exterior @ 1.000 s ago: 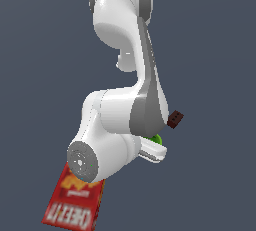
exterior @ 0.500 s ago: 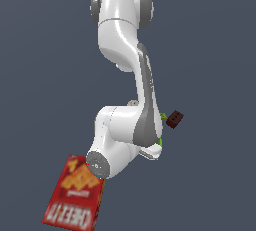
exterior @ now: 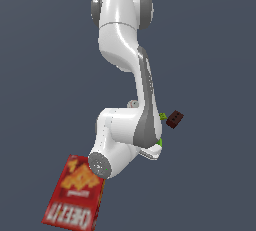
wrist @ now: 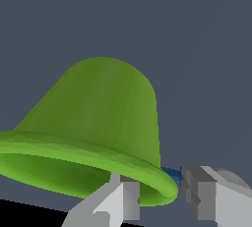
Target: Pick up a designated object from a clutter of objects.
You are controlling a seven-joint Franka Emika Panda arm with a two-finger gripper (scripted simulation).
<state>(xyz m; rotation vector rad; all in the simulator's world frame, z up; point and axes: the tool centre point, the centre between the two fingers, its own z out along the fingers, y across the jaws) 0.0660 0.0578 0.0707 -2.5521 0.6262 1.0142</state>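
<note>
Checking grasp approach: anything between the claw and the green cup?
Nothing visible. In the wrist view the green cup fills the frame right at the claw, its thick rim sitting between the two fingers. In the exterior view the arm hides nearly all of the cup.

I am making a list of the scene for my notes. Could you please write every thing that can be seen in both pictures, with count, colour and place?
cup: one, lime green, fills the wrist view with its rim by the fingers; in the exterior view only a sliver shows beside the arm.
cracker box: one, red, lying flat at the bottom of the exterior view, partly under the arm.
block: one, dark brown, on the exterior view's right of the arm.
tiny block: one, green, just beside the brown block.
ball: one, white, mostly hidden behind the arm.
small piece: one, blue, behind the cup's rim.
arm: one, white and grey.
gripper: one, grey, open, the cup's rim between its fingers.
</note>
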